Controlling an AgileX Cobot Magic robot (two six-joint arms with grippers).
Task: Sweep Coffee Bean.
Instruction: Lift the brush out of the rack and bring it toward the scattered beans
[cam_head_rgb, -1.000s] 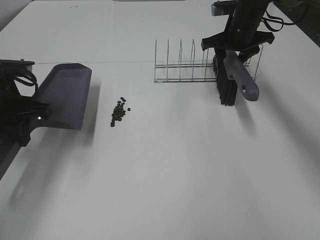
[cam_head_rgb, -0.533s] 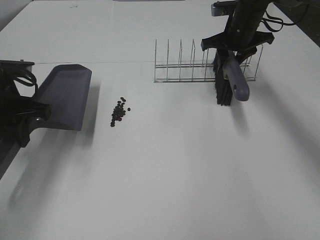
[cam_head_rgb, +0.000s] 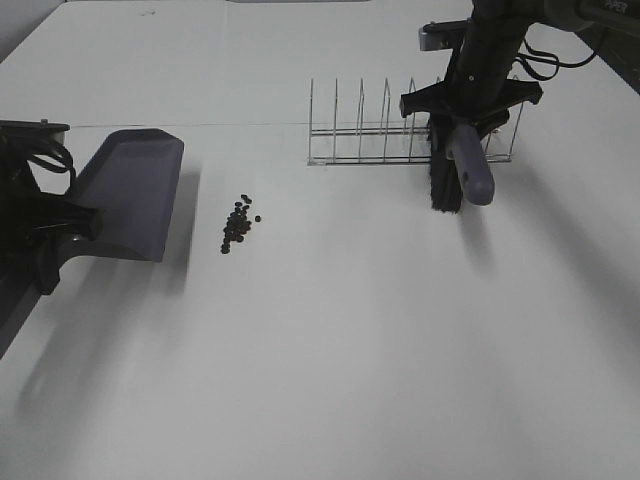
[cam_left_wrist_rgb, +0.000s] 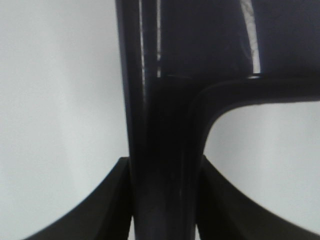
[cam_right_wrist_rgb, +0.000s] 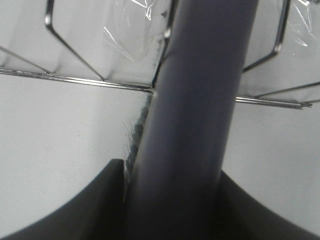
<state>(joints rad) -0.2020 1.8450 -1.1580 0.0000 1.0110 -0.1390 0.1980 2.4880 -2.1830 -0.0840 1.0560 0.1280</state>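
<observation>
STAGE: sweeping not begun; coffee beans (cam_head_rgb: 237, 222) lie clustered on tabletop (cam_head_rgb: 330, 350) near dustpan (cam_head_rgb: 135, 190), none inside | left claw (cam_left_wrist_rgb: 162, 200): clamped on dustpan handle | right claw (cam_right_wrist_rgb: 172, 200): clamped on brush (cam_head_rgb: 452, 175) beside wire rack (cam_head_rgb: 365, 135), well apart from beans | VIEWS: only the overhead camera shows the beans; wrist cameras show the grips.

the counter (cam_head_rgb: 330, 350) is plain matte white, no pattern, with soft grey shadows across it. by its left edge the dustpan (cam_head_rgb: 130, 190) is a dull slate grey with a faint purple cast. the coffee beans (cam_head_rgb: 238, 222) are dark brown-black specks. toward the far right corner the wire rack (cam_head_rgb: 360, 131) is bright silver. the brush (cam_head_rgb: 470, 165) has a mid-grey handle and black bristles (cam_head_rgb: 444, 190). the left gripper (cam_head_rgb: 70, 225) and right gripper (cam_head_rgb: 470, 100) are both black.
</observation>
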